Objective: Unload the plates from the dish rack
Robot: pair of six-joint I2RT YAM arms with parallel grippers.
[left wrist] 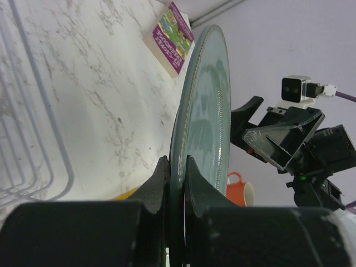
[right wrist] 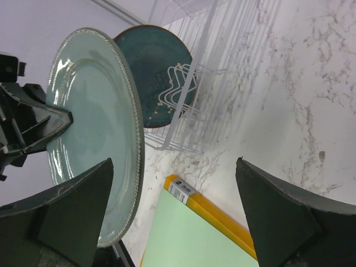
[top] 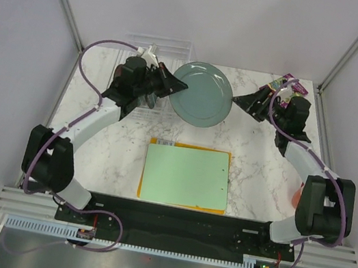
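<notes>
A large grey-green plate (top: 203,95) hangs above the marble table, right of the dish rack (top: 153,52). My left gripper (top: 174,84) is shut on its left rim. In the left wrist view the plate (left wrist: 203,111) stands edge-on, pinched between both fingers (left wrist: 158,183). My right gripper (top: 248,104) stands wide open at the plate's right edge, not touching it. In the right wrist view the plate's rim (right wrist: 130,167) lies just inside the left finger (right wrist: 78,217). A dark teal plate (right wrist: 153,67) stands upright in the rack's white wire dividers (right wrist: 211,83).
A pale green board (top: 185,175) lies on an orange board (top: 147,170) in the middle near the front. An orange mug (top: 298,192) stands by the right arm. A purple booklet (top: 286,83) lies at the back right.
</notes>
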